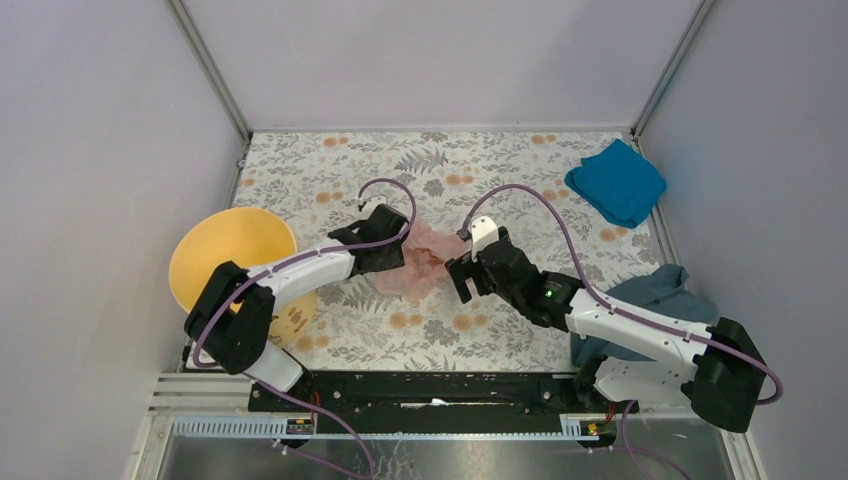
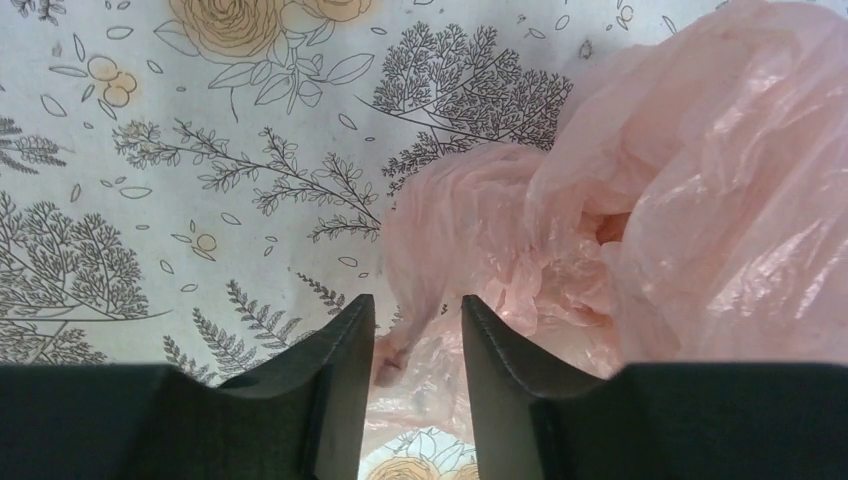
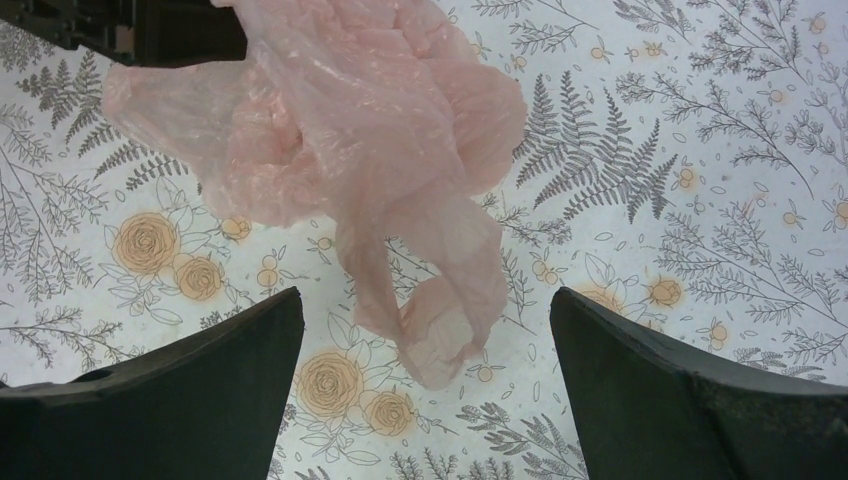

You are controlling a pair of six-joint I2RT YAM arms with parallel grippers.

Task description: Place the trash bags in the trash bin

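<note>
Trash bin (image 1: 232, 262), round and yellow-orange, sits on the flower-patterned worktop (image 1: 500, 170). Just right of the bin, the left tool (image 2: 415, 310) has its jaws half closed about a fold of the crumpled pink trash bag (image 1: 420, 265); whether they pinch it I cannot tell. Farther right of the bin, the right tool (image 3: 425, 300) hangs wide open. Farthest from the bin lie a blue cloth (image 1: 616, 182) and a teal cloth (image 1: 650, 292).
</note>
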